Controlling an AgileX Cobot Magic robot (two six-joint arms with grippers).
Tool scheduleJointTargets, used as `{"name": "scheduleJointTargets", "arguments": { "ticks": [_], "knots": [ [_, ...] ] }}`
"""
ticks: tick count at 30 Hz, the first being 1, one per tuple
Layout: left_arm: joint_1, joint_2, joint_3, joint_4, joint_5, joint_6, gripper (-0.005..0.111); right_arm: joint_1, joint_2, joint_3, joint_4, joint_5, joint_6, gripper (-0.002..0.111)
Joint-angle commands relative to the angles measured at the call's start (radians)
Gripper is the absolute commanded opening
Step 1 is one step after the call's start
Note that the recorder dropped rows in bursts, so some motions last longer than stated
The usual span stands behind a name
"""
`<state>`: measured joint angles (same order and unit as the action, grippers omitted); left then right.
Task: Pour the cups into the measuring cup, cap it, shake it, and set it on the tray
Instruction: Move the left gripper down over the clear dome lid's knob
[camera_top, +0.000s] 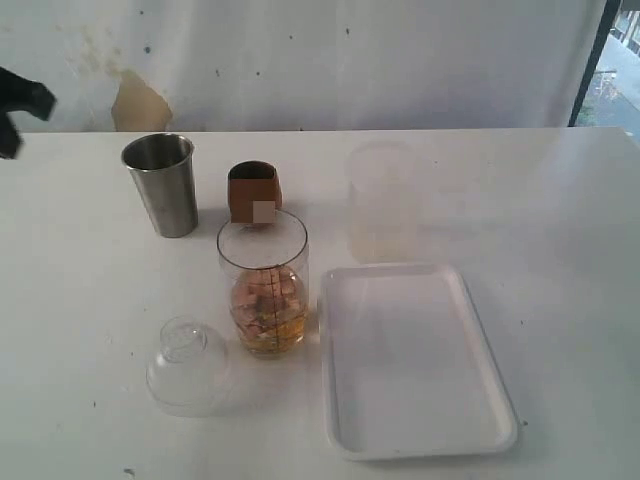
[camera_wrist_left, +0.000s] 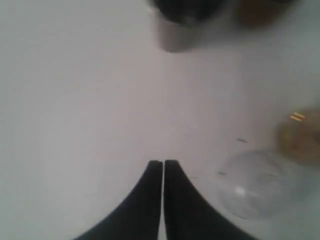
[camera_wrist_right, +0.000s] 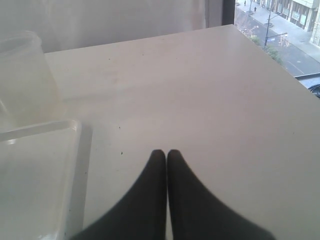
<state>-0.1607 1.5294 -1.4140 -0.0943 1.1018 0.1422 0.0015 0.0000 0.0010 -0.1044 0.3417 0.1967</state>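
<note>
**Hanging over the table with both claws closed and empty**

Holding the left claw (camera_wrist_left: 163, 165) pressed fully together, gripping nothing, pointing down over bare table (camera_top: 560, 250). Seeing the cap (camera_top: 185, 365) lying near those tips but apart from them, dome up, small round neck on top, near the front of the table. Holding the right claw (camera_wrist_right: 166, 152) pinched together too, carrying nothing, hovering over bare table just beside the tray (camera_top: 415, 360) without touching it.

Finding the tray lying flat and bare to the right of the cap. Finding the measuring cup (camera_top: 264, 285) standing upright just beside the tray's far left corner, uncapped, holding amber liquid with pale lumps in its lower part. Making out scale marks running down its side, too small to read.

Spotting, farther back, the wooden cup (camera_top: 253, 192) right behind the measuring cup, a blurred patch covering part of its front. Spotting the steel tumbler (camera_top: 163, 183) upright to its left, apart from it, and a frosted cup (camera_top: 382, 200) beyond the tray's far rim.

Catching only a dark part of the left arm (camera_top: 20, 105) raised at the far left edge, near the table's back edge.
</note>
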Motion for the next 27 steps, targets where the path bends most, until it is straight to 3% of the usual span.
{"name": "scheduleJointTargets", "arguments": {
  "ticks": [1, 5, 9, 14, 19, 22, 27],
  "knots": [
    [-0.101, 0.011, 0.045, -0.352, -0.013, 0.299, 0.022, 0.0, 0.0, -0.001, 0.0, -0.006, 0.001, 0.0],
    [-0.206, 0.024, 0.116, -0.189, -0.054, 0.215, 0.054, 0.0, 0.0, -0.001, 0.0, -0.006, 0.001, 0.0],
    [-0.261, 0.035, 0.197, -0.115, -0.052, 0.139, 0.069, 0.0, 0.0, -0.001, 0.0, -0.006, 0.001, 0.0],
    [-0.319, 0.035, 0.301, -0.144, -0.145, 0.173, 0.07, 0.0, 0.0, -0.001, 0.0, -0.006, 0.001, 0.0],
    [-0.38, 0.035, 0.384, -0.12, -0.331, 0.19, 0.07, 0.0, 0.0, -0.001, 0.0, -0.006, 0.001, 0.0],
    [-0.403, 0.054, 0.399, -0.082, -0.348, 0.202, 0.07, 0.0, 0.0, -0.001, 0.0, -0.006, 0.001, 0.0],
    [-0.41, 0.104, 0.401, 0.067, -0.344, 0.087, 0.07, 0.0, 0.0, -0.001, 0.0, -0.006, 0.001, 0.0]
  ]
}}
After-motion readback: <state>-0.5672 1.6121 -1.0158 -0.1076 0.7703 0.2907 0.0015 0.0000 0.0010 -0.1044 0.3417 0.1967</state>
